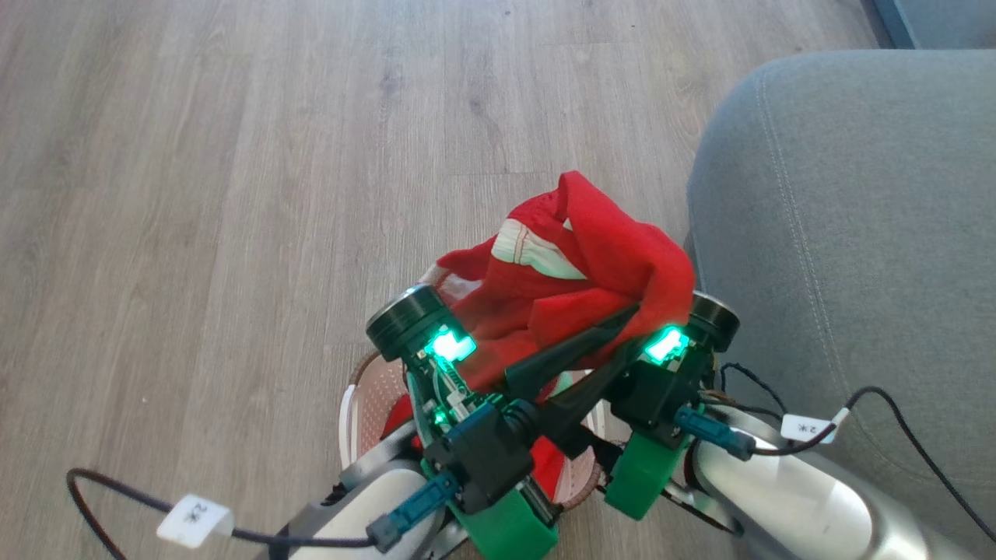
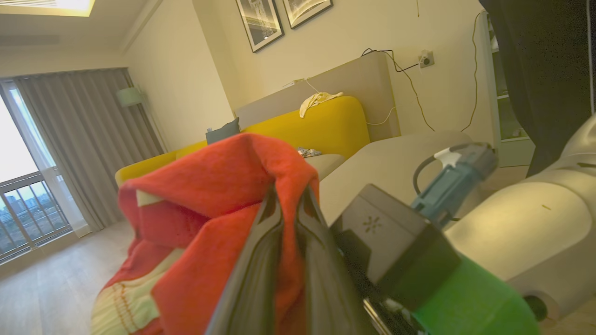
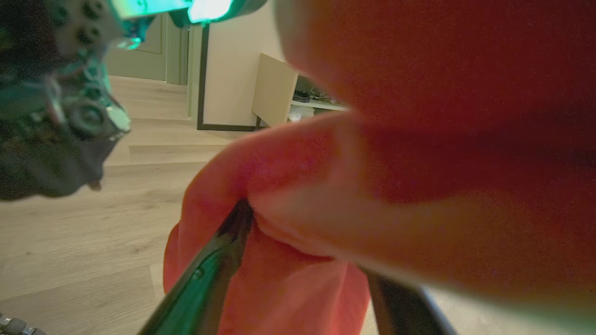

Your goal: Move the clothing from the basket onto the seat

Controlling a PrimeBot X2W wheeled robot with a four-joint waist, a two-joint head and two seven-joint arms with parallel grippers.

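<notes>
A bright red garment (image 1: 591, 249) with white trim hangs bunched above the basket (image 1: 359, 404), just left of the grey seat (image 1: 840, 233). My left gripper (image 1: 640, 315) reaches up and right from the lower left, and its fingers are shut on a fold of this cloth (image 2: 209, 186). My right gripper (image 3: 298, 232) is pressed into the same red fabric (image 3: 419, 139), a thick bunch between its fingers; one fingertip (image 3: 240, 214) shows, the other is covered. The cream basket lies under both wrists, mostly hidden. More red cloth (image 1: 401, 412) shows inside it.
Pale wood floor (image 1: 233, 194) spreads left and beyond the basket. Cables with white tags (image 1: 193, 519) (image 1: 809, 426) trail from both forearms. The left wrist view has the right gripper's body (image 2: 400, 242) close alongside, a yellow sofa (image 2: 326, 121) and a curtained window (image 2: 56, 153).
</notes>
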